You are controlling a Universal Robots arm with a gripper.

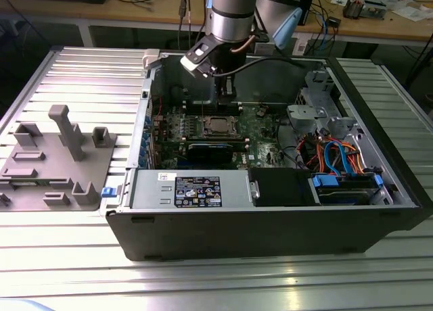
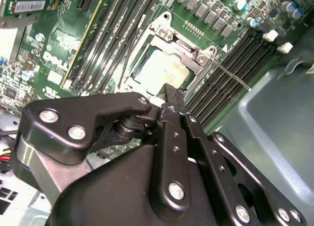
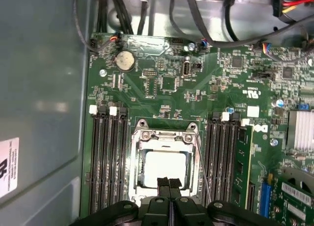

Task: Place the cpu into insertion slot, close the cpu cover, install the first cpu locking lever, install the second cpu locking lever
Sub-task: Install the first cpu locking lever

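Inside the open computer case (image 1: 270, 220), the claw (image 3: 169, 183) hangs with its two fingertips pressed together, closed on nothing, just over one edge of the cpu (image 3: 162, 166); whether it touches the chip cannot be told. The cpu lies flat in the insertion slot (image 1: 206, 125), its silver-grey top showing through the window of the cpu cover (image 3: 164, 136), which lies down around it. A thin locking lever (image 3: 202, 167) runs along one side of the socket, slanting out over the black memory slots (image 3: 105, 162). Around them spreads the green circuit board (image 3: 162, 83), with a coin battery (image 3: 124, 60) farther off. On the near side of the case sits the power-supply box (image 1: 189, 189). At the exterior view's left, a grey fixture tray (image 1: 54, 155) rests on the ribbed counter (image 1: 203, 284).
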